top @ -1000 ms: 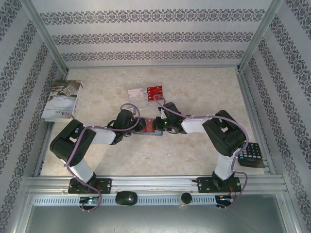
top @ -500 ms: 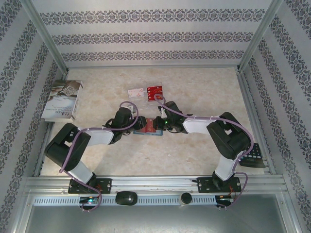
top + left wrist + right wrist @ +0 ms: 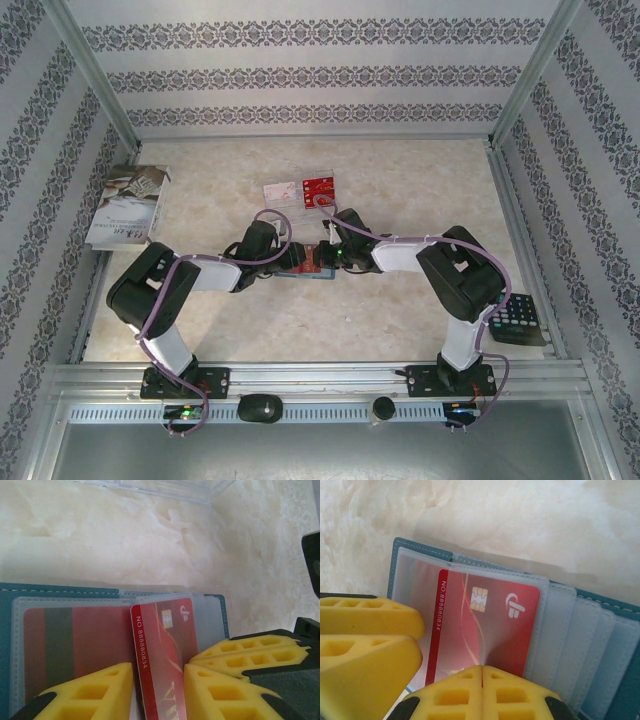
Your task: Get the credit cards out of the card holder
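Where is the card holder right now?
In the top view the card holder lies open mid-table, between the left fingers and the right fingers, just nearer than the clear tray.

At the left gripper (image 3: 159, 675), the red card (image 3: 162, 635) runs off the bottom edge, its lower end unseen.

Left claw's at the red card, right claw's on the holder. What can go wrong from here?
1. The red card sits skewed between the fingers of the left claw and the hold looks unsure: it may slip or bend on the pull.
2. The shut right claw appears to press on that card's lower edge, not just the card holder, so it could pin the card in its sleeve.
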